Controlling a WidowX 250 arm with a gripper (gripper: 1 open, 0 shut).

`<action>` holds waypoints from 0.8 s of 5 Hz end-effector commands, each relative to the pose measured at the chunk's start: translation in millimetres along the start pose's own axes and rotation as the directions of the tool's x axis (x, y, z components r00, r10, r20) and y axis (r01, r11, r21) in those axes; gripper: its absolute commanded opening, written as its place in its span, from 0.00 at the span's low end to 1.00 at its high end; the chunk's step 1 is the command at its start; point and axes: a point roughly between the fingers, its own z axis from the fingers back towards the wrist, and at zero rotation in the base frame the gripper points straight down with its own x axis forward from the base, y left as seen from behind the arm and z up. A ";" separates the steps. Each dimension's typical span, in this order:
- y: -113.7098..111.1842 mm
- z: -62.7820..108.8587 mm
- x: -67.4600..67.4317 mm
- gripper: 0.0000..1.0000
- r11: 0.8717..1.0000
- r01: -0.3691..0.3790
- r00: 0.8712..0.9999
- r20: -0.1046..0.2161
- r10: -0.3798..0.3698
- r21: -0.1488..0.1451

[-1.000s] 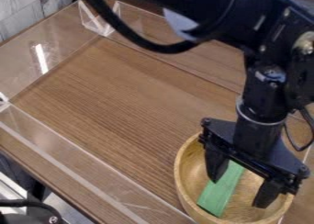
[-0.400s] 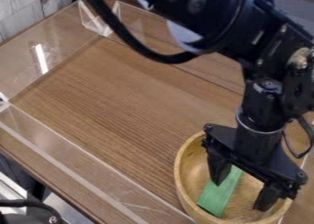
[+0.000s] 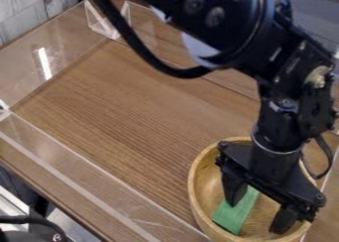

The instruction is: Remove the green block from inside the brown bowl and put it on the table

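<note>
Camera view: pointing straight down into the brown bowl [image 3: 203,186] at the lower right of the table [image 3: 119,117], gripper [image 3: 264,207] standing with jaws spread wide, straddling the green block [image 3: 243,211], gripping nothing. Green block lying inside the bowl, between the fingers [image 3: 237,181].

Clear plastic walls [image 3: 59,43] stand along the left; a white brick wall [image 3: 24,6] shows behind, possibly tiled.
</note>
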 end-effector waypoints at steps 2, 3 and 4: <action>1.4 -3.7 4.4 0.00 1.000 -0.001 1.000 0.022 0.001 -0.012; 2.7 -3.4 4.1 0.00 1.000 0.001 1.000 0.016 -0.001 -0.011; 4.0 1.5 3.5 0.00 1.000 0.002 1.000 0.006 -0.002 -0.006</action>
